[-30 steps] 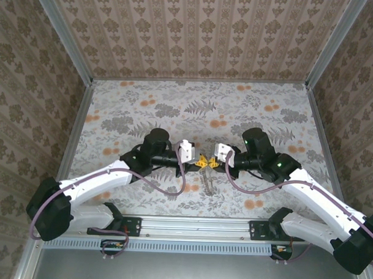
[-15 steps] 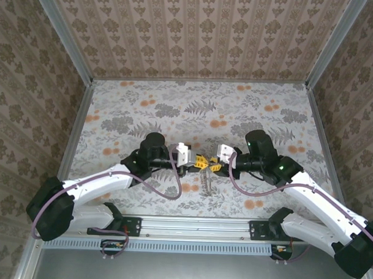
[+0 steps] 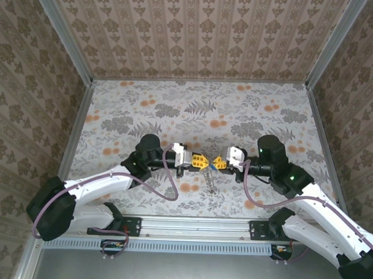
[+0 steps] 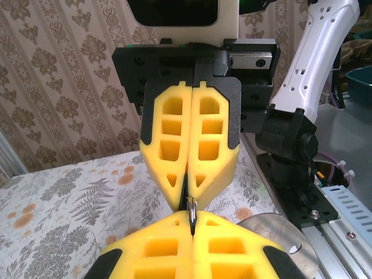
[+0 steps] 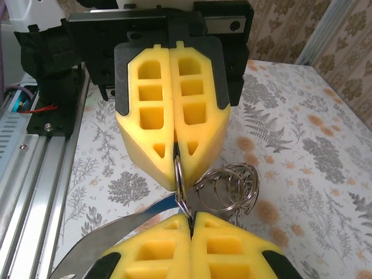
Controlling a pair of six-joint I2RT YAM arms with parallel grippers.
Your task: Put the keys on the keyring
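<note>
Centre of the top view: left gripper (image 3: 202, 161) and right gripper (image 3: 216, 162) meet tip to tip, both pressed together and pinching a thin wire ring (image 5: 179, 185). Coiled rings (image 5: 229, 187) and the grey keyring (image 5: 113, 231) dangle below. Bluish sliver (image 5: 161, 203), possibly the key. Threading looks unfinished, can't confirm.

The left claw (image 3: 202, 160) and the right claw (image 3: 215, 162), both closed, meet tip to tip over the flowered worktop (image 3: 175, 108). A tiny blue key (image 3: 208, 165) shows just beside the left claw's tips. A small grey tangle (image 3: 211, 182) is near them, on the arm-base side.
</note>
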